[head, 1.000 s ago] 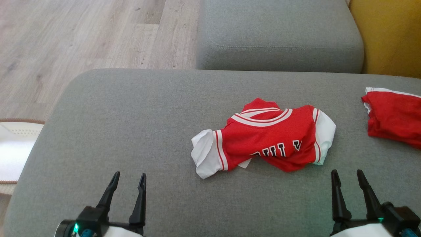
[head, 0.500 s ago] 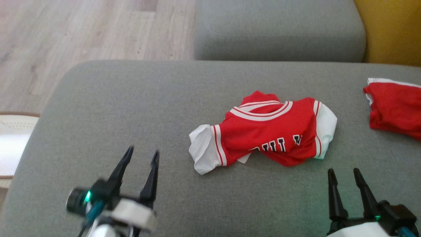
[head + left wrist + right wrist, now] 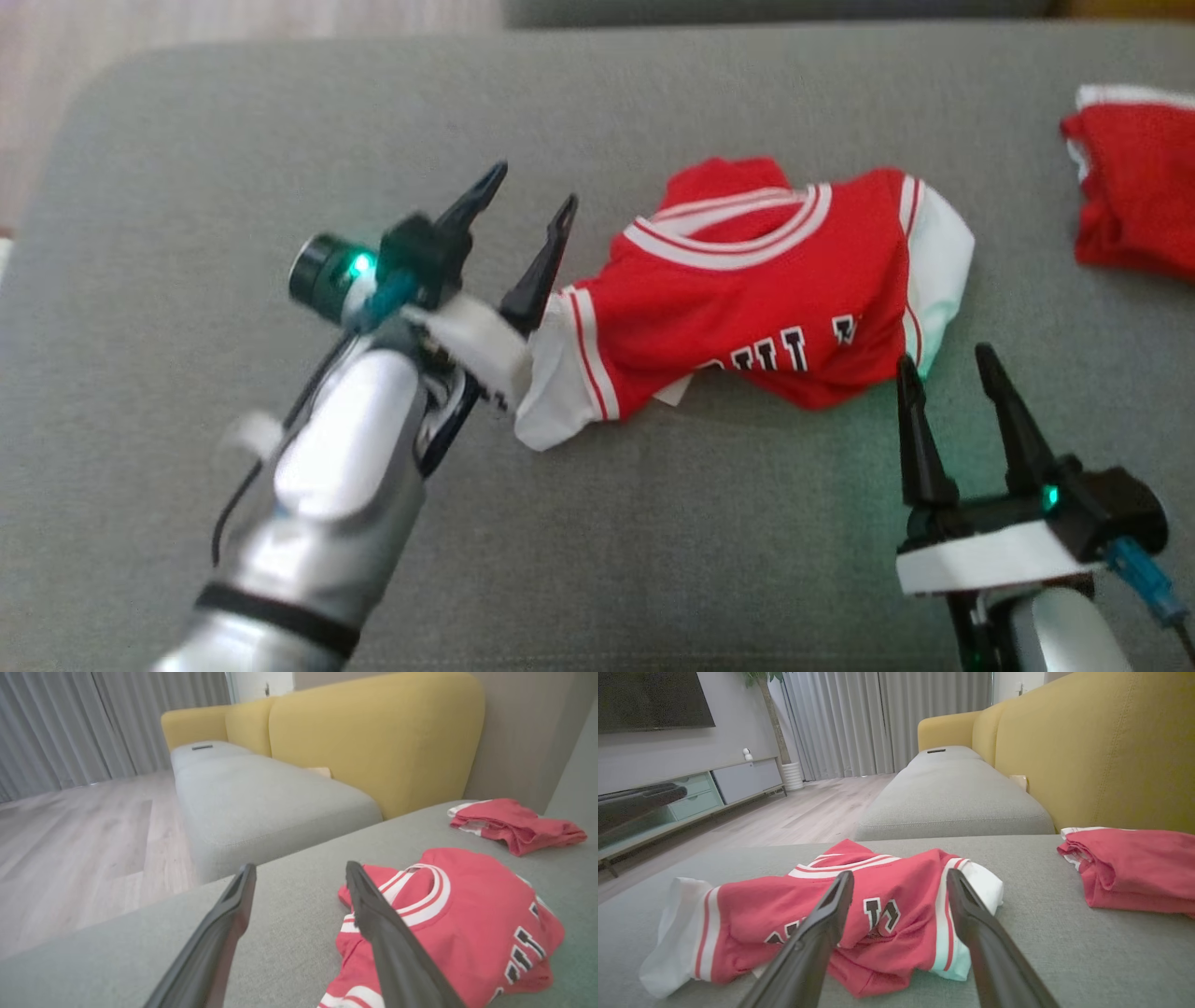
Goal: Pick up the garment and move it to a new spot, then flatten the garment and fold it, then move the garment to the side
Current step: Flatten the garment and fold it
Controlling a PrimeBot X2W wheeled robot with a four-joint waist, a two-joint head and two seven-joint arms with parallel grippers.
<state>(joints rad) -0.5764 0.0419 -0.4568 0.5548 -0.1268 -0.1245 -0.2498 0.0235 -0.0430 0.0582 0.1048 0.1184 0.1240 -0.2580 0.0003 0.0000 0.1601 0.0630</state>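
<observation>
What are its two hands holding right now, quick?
Left hand: open, holding nothing, near the red jersey.
Right hand: open, holding nothing, near the jersey too.

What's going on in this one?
A two-armed robot is set up to grab a crumpled red and white jersey lying on a grey fabric sofa cushion. Its left gripper hangs open by one white sleeve, its right gripper open near the opposite edge. Nothing is held. A second red garment lies farther right.
</observation>
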